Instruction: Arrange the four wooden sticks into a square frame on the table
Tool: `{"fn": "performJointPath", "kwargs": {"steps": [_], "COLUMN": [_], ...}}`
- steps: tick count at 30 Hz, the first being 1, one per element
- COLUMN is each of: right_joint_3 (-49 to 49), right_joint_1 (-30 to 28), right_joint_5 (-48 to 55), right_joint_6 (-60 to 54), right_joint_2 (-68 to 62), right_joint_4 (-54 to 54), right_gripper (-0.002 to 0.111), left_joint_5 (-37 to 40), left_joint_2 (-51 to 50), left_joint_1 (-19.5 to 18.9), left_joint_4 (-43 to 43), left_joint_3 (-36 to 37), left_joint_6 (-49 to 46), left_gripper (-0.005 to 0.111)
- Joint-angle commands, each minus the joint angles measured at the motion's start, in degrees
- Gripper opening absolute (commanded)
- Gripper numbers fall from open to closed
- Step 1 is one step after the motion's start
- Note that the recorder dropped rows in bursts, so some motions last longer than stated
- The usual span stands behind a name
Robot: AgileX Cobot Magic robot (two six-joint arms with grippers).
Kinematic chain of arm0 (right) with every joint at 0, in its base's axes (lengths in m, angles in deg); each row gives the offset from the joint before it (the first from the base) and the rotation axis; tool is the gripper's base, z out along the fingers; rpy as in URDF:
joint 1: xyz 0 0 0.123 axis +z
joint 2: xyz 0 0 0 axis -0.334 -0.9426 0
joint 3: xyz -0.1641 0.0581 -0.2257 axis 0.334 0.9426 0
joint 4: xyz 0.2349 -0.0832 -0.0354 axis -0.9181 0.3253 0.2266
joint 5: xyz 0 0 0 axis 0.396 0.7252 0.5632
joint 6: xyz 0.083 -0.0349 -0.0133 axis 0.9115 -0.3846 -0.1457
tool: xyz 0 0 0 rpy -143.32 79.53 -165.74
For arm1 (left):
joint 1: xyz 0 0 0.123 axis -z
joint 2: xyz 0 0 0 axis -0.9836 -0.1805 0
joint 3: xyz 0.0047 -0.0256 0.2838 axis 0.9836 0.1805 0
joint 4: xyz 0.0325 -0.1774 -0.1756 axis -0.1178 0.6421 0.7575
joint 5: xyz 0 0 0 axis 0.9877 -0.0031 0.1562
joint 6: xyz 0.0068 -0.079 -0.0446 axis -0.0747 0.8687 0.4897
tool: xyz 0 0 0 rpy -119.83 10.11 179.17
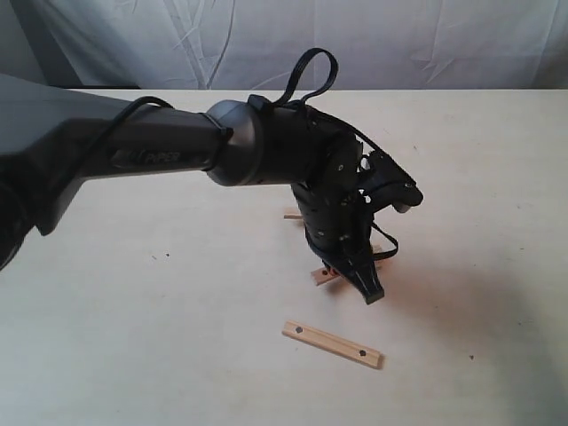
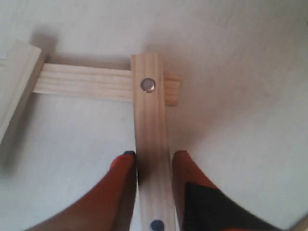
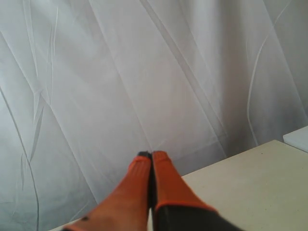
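My left gripper (image 2: 153,156) is opening around a holed wooden stick (image 2: 152,120), one orange finger beside each long edge. That stick's far end lies across a plain stick (image 2: 86,82), and a third stick (image 2: 14,82) shows at the edge of the left wrist view. In the exterior view the left gripper (image 1: 359,277) points down at mid-table, hiding most of these sticks; only ends show (image 1: 322,275), (image 1: 291,214). A second holed stick (image 1: 333,343) lies alone on the table (image 1: 133,337), nearer the front. My right gripper (image 3: 152,159) is shut on nothing, raised, facing the cloth.
The left arm (image 1: 160,151) stretches from the left edge across the middle of the table. A wrinkled white cloth backdrop (image 1: 399,40) hangs behind the table's far edge. The right arm does not appear in the exterior view.
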Motion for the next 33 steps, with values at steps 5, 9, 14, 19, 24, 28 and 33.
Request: {"fn": "performJointPath", "kwargs": {"steps": [5,9,14,19,24,28,33], "right_joint_3": [-0.1,-1.2,-6.3,-12.2,-21.8,-30.2,-34.8], "right_joint_1": [-0.3,-0.3,-0.3,-0.3,2.0,5.8,16.1], "right_joint_5": [0.1,4.2,15.8,24.5,35.6,47.5,50.3], "right_joint_6": [-0.2,1.3,1.3,-1.7,-9.2,-33.5,-44.8], "right_joint_2": [0.3,0.3,0.3,-7.6,-22.0,-38.8,-55.0], "right_joint_4": [0.0,-1.3,-1.6,-1.6,-3.6,-21.4,-28.2], "right_gripper": [0.0,-0.001,-0.001,-0.001,-0.001,-0.001,-0.001], "left_joint_5": [4.6,9.1,11.4,10.7,1.8,-6.4,-14.4], "left_joint_2": [1.5,5.0,11.1,22.1,39.2,56.4,70.7], "left_joint_1": [0.0,-1.2,-7.8,-16.4,-23.8,-25.2,-25.4], "left_joint_4": [-6.8,-13.7,-6.8,-4.1,-1.4,-1.5,-1.5], "left_joint_3": [0.3,0.3,0.3,6.0,20.0,33.2,46.0], "left_joint_6": [1.9,10.4,12.0,11.9,11.9,11.8,11.9], "left_gripper": [0.037,0.019,0.0,0.0,0.0,0.0,0.0]}}
